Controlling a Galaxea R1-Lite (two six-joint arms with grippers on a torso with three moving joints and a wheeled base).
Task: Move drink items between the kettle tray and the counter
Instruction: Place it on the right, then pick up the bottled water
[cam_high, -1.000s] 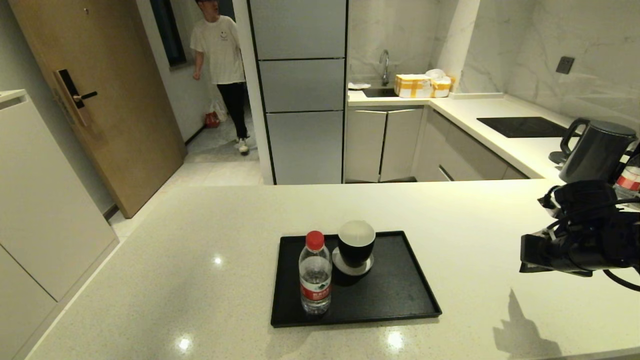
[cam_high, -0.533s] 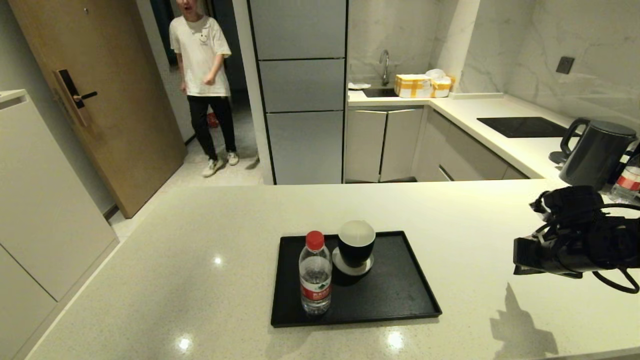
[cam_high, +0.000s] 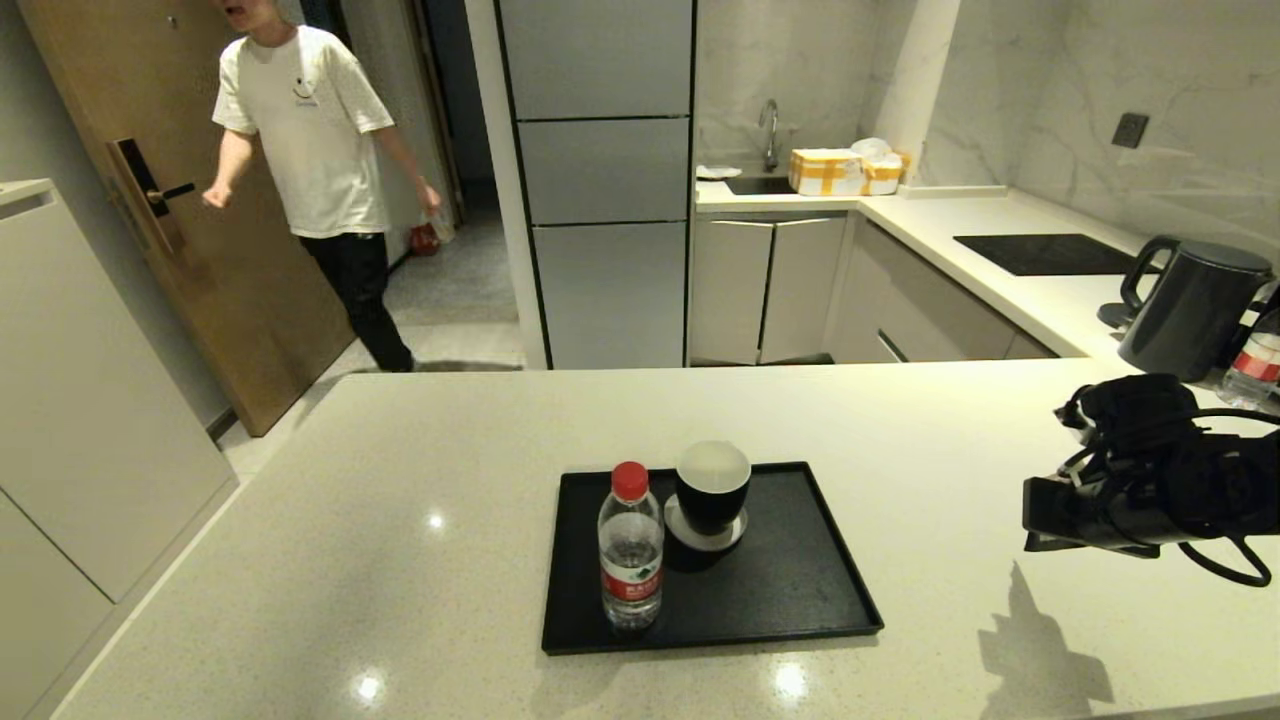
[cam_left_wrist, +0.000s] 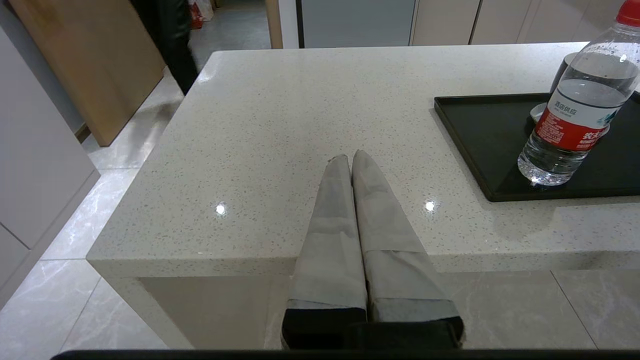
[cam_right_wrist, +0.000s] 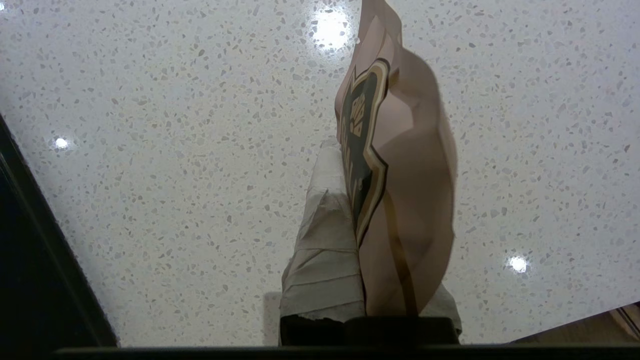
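Note:
The water bottle (cam_high: 631, 560) with red cap stands upright on the near left part of the black kettle tray (cam_high: 800, 600), and it also shows in the left wrist view (cam_left_wrist: 575, 110). My right gripper (cam_right_wrist: 345, 150) is shut on the pink-beige tea sachet (cam_right_wrist: 410, 165), holding it on edge above the speckled counter (cam_high: 400, 480), to the right of the tray. In the head view only the right arm's wrist (cam_high: 1130, 490) shows; the sachet is hidden there. My left gripper (cam_left_wrist: 351, 159) is shut and empty, over the counter's near left edge.
A black cup (cam_high: 712, 485) on a grey coaster sits on the tray beside the bottle. A dark kettle (cam_high: 1190, 300), another bottle (cam_high: 1258, 360) and the cooktop (cam_high: 1045, 253) are at the far right. A person (cam_high: 310, 170) walks by the door.
My right arm has drifted slightly left and a little lower with the sachet. The person has walked out of the doorway towards the left. Bottle, cup and tray have not moved.

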